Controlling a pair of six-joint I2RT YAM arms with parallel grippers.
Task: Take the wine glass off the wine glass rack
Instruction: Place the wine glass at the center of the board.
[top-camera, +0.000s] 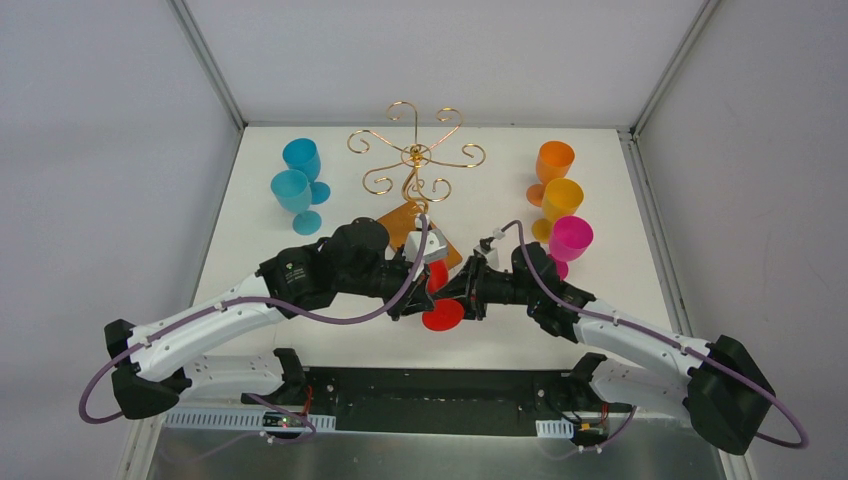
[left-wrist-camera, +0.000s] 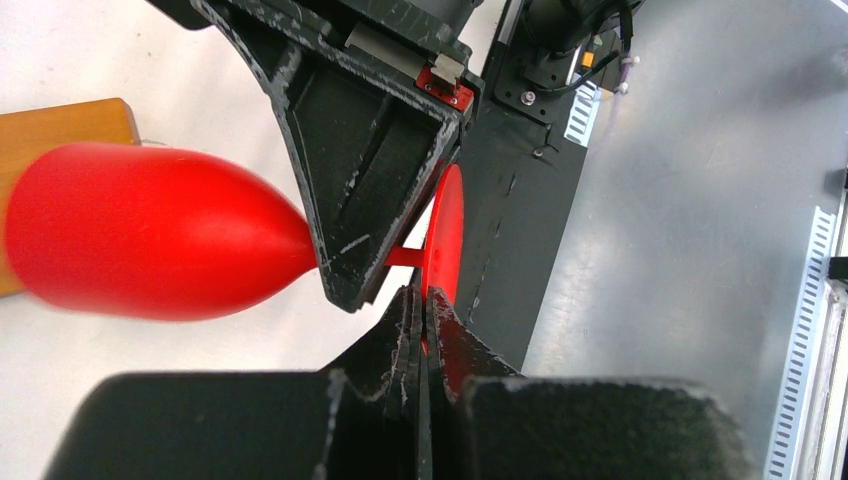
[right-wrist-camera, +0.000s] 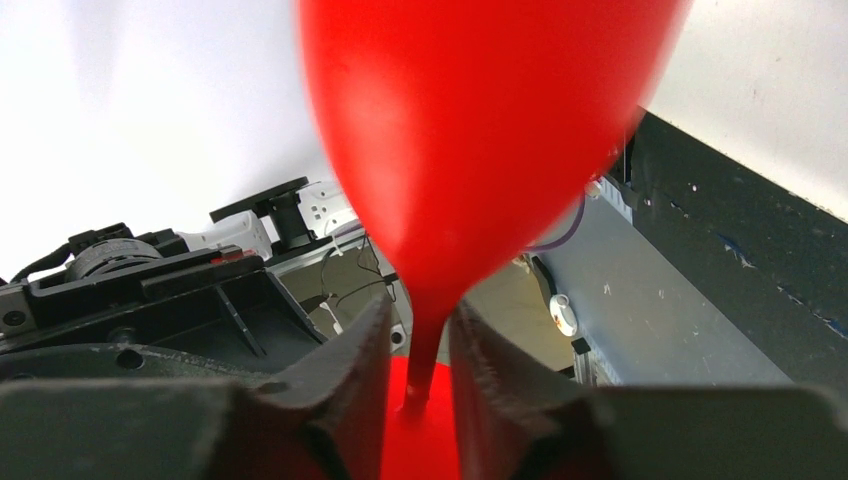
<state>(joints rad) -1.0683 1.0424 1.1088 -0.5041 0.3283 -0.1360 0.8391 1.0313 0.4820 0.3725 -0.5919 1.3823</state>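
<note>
The wine glass is already off the wine glass rack, whose gold scroll arms hang bare well beyond both tools. It is held upside down in the air between the two tools, above the near end of the rack's wooden base and the white surface. The left tool is pinched tight on the rim of the glass's flat foot, so the bowl hangs below it. The right tool comes in from the opposite side with a finger on either side of the thin stem. A sliver of gap shows beside the stem, and I cannot tell whether it is gripping yet. The step in hand looks like a handover from left to right (the lift off the rack being done). By my judgement, the next move calls for the right tool to clamp firmly on the stem before the left one lets go of the foot. A thin stem could easily twist or slip in a half-made grip, and the glass would drop to the surface.
</note>
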